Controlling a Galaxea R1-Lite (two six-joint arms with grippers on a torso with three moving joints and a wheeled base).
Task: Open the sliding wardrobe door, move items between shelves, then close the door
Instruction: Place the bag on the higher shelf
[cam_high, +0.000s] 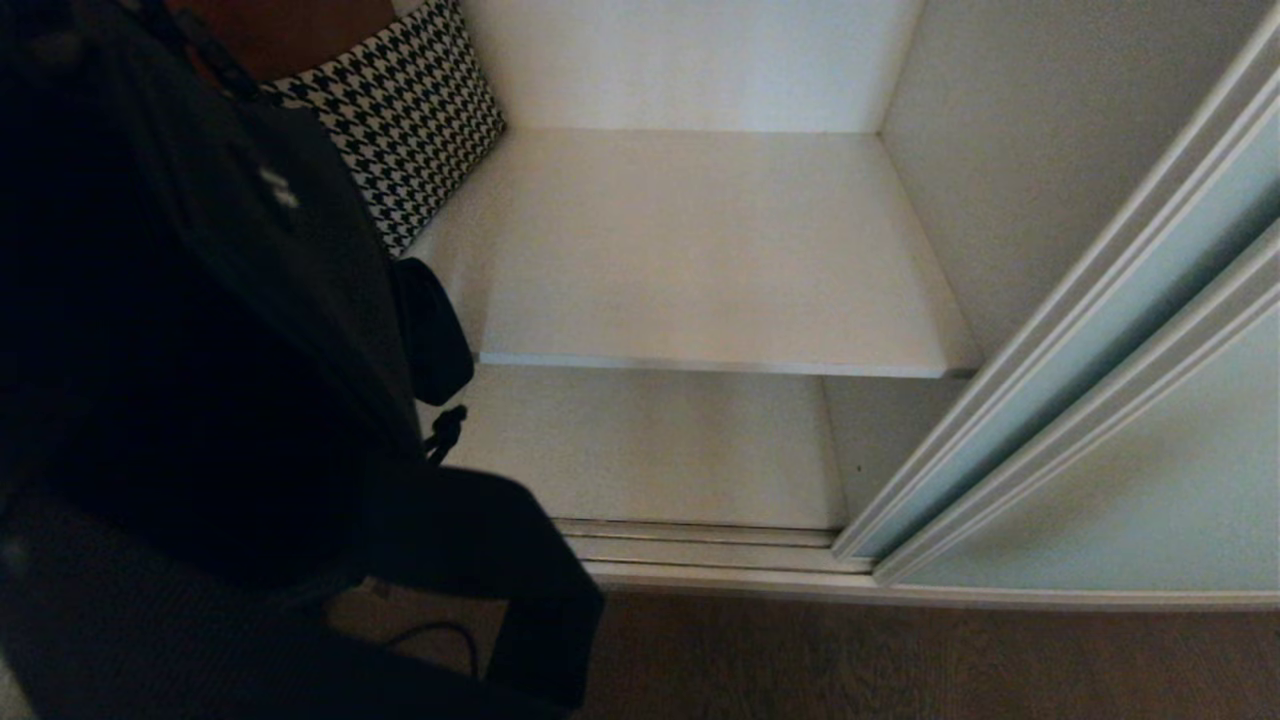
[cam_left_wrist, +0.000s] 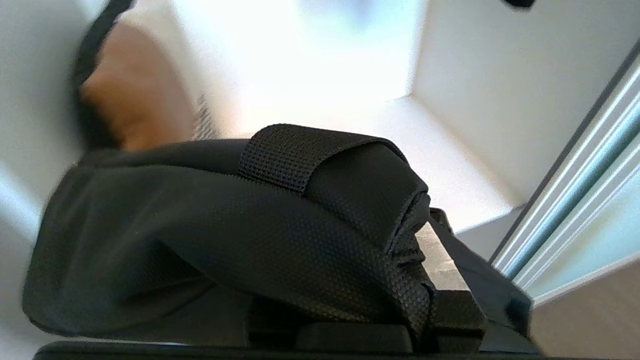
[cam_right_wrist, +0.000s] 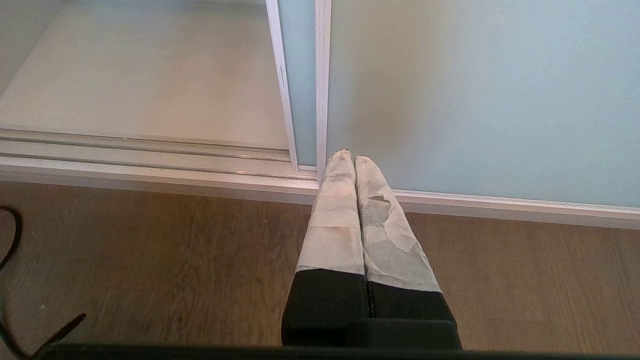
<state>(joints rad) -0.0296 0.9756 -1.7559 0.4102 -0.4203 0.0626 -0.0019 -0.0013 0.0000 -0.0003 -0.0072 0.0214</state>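
Left gripper (cam_left_wrist: 430, 300): we have it clamped on the bag (cam_left_wrist: 225, 240), held up before the open wardrobe.
Label (cam_high: 278, 187): white, writing unreadable.
Door (cam_high: 1120, 470): slid right.
Shelf (cam_high: 700, 250): bare where we see it.
Right gripper (cam_right_wrist: 355, 162): fingers pressed together, low by the door.

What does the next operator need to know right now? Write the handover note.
Left gripper: shut on the black bag, holding it up at the left of the open wardrobe.
Right gripper: shut, empty, parked low over the floor by the sliding door.
Done: door slid aside; bag picked up.
Upper shelf is bare except for a houndstooth cushion at its back left.
Left: set the bag on a shelf, release, close the door.
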